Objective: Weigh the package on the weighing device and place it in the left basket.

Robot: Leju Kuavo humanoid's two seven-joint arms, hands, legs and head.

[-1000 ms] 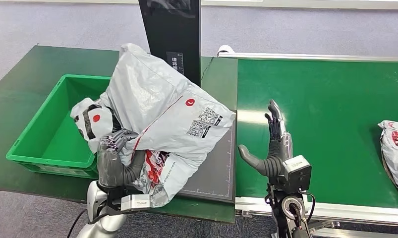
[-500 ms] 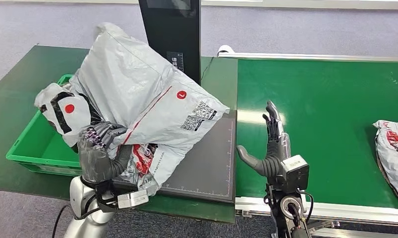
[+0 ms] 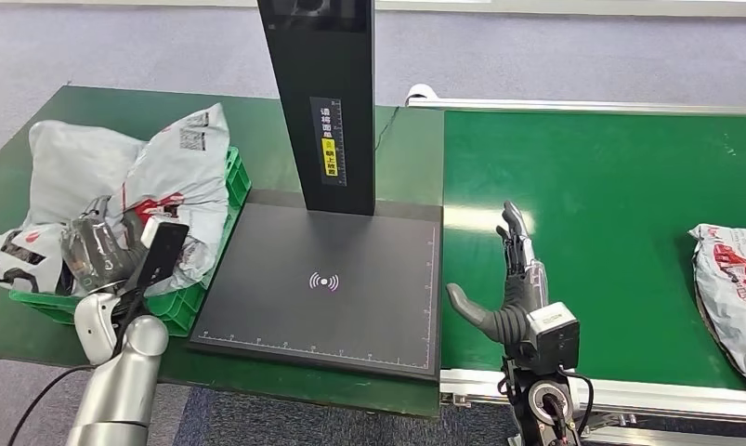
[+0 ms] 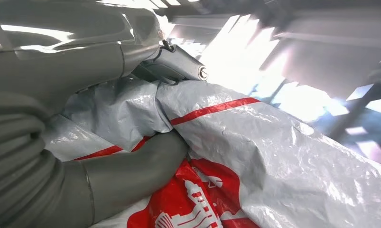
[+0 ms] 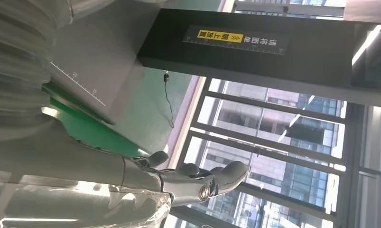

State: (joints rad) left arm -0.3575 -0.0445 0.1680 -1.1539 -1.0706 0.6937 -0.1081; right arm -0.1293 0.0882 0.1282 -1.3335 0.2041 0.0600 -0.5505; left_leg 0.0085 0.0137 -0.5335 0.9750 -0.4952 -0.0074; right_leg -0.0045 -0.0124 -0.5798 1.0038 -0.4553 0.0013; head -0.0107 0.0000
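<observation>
The grey and white plastic package point(image 3: 118, 181) with red print lies slumped across the green basket point(image 3: 190, 299) at the left, spilling over its rims. My left hand point(image 3: 95, 251) grips the package's near side. In the left wrist view the thumb and fingers point(image 4: 131, 166) close round a fold of the package point(image 4: 274, 156). The dark scale platform point(image 3: 322, 279) is bare, with a small lit symbol at its centre. My right hand point(image 3: 508, 288) stands upright and open at the conveyor's near left corner, holding nothing; its spread fingers point(image 5: 179, 183) show in the right wrist view.
The scale's tall black column point(image 3: 322, 102) rises behind the platform, with a yellow label point(image 5: 236, 37) on it. A second package point(image 3: 731, 288) lies on the green conveyor belt point(image 3: 610, 204) at the far right. The green table point(image 3: 34, 139) extends behind the basket.
My left hand has swung the package left off the scale platform and down onto the basket. The platform is now uncovered. The right hand has stayed in place.
</observation>
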